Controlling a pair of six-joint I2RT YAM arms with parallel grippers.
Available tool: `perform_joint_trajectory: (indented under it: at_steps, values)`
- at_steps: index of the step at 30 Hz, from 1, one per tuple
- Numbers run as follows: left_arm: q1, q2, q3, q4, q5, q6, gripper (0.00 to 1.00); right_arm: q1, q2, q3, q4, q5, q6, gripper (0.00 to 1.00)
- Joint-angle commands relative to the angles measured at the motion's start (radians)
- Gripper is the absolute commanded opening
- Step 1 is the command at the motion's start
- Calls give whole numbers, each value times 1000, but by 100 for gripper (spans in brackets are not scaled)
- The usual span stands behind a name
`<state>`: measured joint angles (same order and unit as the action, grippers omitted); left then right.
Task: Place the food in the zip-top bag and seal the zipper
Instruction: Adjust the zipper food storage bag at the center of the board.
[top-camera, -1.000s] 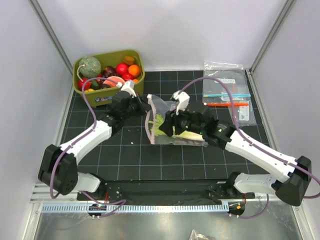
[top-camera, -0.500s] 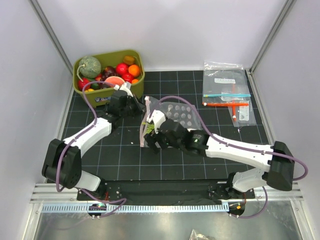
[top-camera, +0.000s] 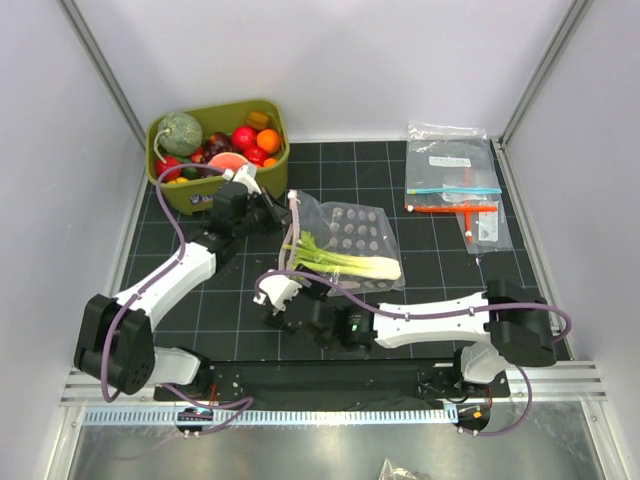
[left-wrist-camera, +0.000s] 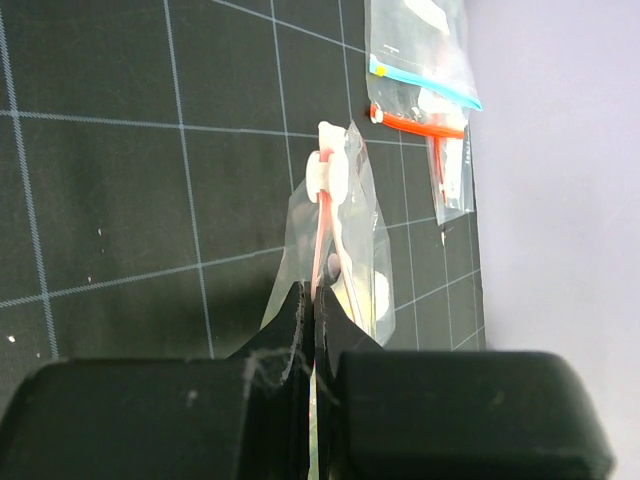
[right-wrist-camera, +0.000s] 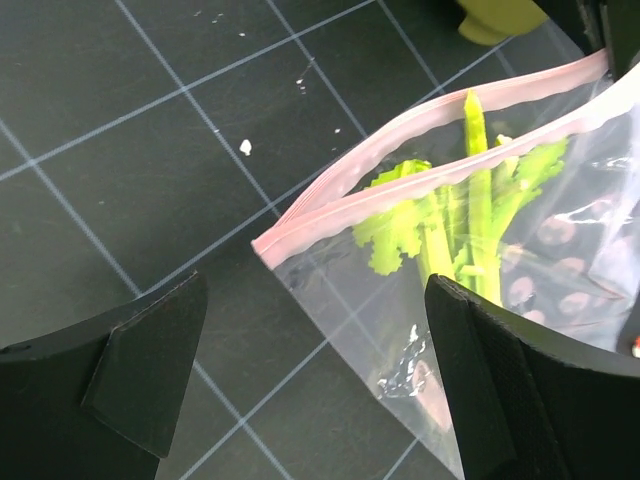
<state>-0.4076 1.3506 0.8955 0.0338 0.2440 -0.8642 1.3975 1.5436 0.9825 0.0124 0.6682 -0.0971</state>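
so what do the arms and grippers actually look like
Both the left arm and right arm have white tubular links between chunky black joint housings, with a mauve cable looping along each. The left gripper and right gripper are plain matte black and blocky, with a white mount behind each. No markings that I can make out.

Rows of pale round dots are seen on the crinkly transparent plastic zip-top bag (top-camera: 352, 230). A thin pale-pink zipper strip (right-wrist-camera: 330, 192) is noted along its mouth. The toy celery stalk (top-camera: 350, 263) inside is coloured bright green at the leaves and whitish at the base. The table mat (top-camera: 440, 262) is black, ruled with a pale grid. Red and orange toy fruits (top-camera: 250, 140) and a mottled grey-green melon (top-camera: 181, 131) are recorded in the olive-green plastic bin (top-camera: 178, 194). Blue and orange strips are noted on the flat clear bags (top-camera: 455, 160).
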Motion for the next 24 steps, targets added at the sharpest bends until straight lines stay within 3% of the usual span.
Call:
perform_joint_trajectory:
  at_steps: [1, 5, 8, 9, 13, 20, 24]
  values:
    - [-4, -48, -4, 28, 6, -7, 0, 6, 15, -18, 130, 114, -67, 96]
    - [-3, -50, -1, 26, 21, -12, 0, 6, 88, 10, 138, 142, -90, 96]
    - [-4, -50, -3, 25, 14, -10, 0, 8, 157, 38, 170, 267, -113, 84]
    - [-4, -51, -1, 23, 11, -12, 0, 6, 164, 42, 169, 280, -112, 63]
    - [-4, -53, 2, 15, 6, -6, 0, 18, 81, 19, 166, 255, -70, 2]
    - [-13, -145, 22, -31, -55, 16, 0, 44, -314, -105, 149, 162, 0, 1]
    - [-14, -203, 91, -139, -143, 18, 1, 11, -443, -151, 143, 120, 26, 1]
